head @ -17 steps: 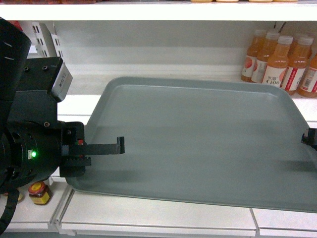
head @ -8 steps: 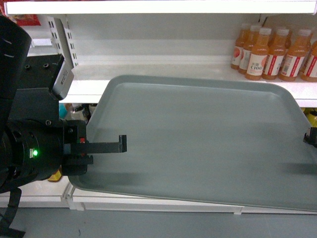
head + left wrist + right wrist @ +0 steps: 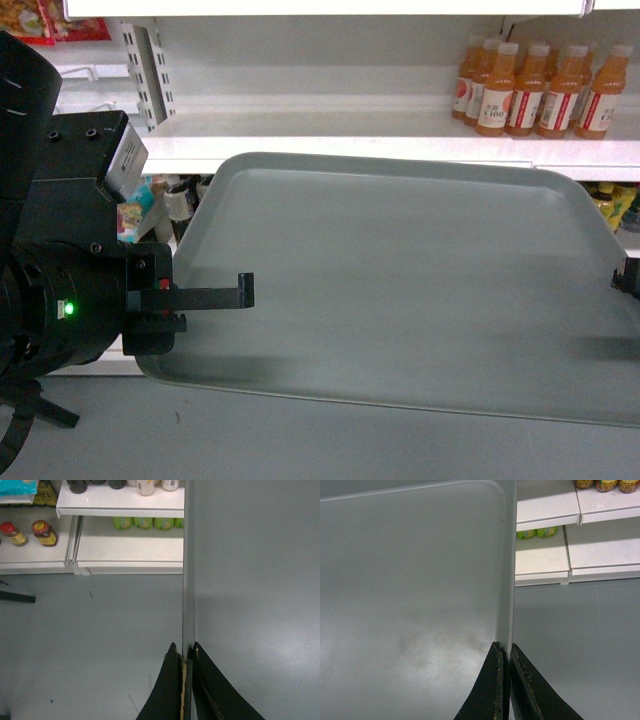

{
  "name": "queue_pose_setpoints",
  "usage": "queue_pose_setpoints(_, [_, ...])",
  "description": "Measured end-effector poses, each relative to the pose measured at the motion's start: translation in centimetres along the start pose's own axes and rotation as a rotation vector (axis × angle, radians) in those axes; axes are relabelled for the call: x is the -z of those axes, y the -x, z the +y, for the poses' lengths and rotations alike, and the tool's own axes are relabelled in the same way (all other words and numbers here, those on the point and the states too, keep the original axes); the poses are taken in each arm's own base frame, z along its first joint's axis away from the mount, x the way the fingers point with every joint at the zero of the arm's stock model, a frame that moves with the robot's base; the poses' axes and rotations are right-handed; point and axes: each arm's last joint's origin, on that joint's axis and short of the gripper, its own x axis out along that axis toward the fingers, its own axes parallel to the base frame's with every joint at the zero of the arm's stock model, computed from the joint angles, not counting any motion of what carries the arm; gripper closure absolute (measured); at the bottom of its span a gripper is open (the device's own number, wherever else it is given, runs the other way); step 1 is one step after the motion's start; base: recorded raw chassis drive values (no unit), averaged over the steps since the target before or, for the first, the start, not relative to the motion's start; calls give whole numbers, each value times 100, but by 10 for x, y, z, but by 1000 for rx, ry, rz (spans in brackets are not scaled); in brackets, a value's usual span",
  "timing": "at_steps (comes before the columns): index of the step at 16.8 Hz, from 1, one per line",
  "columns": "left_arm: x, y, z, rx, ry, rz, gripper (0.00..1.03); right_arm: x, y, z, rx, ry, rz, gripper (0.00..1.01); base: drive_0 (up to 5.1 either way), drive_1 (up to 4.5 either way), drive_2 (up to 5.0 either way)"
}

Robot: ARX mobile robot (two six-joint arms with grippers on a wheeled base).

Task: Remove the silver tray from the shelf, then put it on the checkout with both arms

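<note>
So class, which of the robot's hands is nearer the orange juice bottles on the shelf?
Right. The right hand sits below the bottles; the left hand is across the tray.

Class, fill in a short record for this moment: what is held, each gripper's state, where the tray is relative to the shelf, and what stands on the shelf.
Held: tray, one gripper on each side rim
Left gripper: shut on the tray's rim
Right gripper: shut on the tray's rim
Tray position: off the shelf, over grey floor
On shelf: orange bottles
Checkout: not in view
</note>
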Motion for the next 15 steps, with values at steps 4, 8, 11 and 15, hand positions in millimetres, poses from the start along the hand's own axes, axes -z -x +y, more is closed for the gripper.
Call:
queue_pose_setpoints(4, [0, 0, 0, -1, 0, 1, 100, 0, 0, 0, -2, 0, 0, 98, 14, -418, 446])
queue_pose_setpoints(8, [0, 0, 0, 1, 1, -2, 100, 0, 0, 0, 0, 0, -2, 98, 7, -421, 436])
queue_pose_setpoints(11, [-1, 0, 0, 3, 3, -8, 100, -1, 0, 0, -1, 1, -7, 98, 4, -423, 431])
queue_pose_setpoints(15, [0, 0, 0, 2, 2, -6, 100, 0, 0, 0, -1, 0, -3, 98, 4, -423, 432])
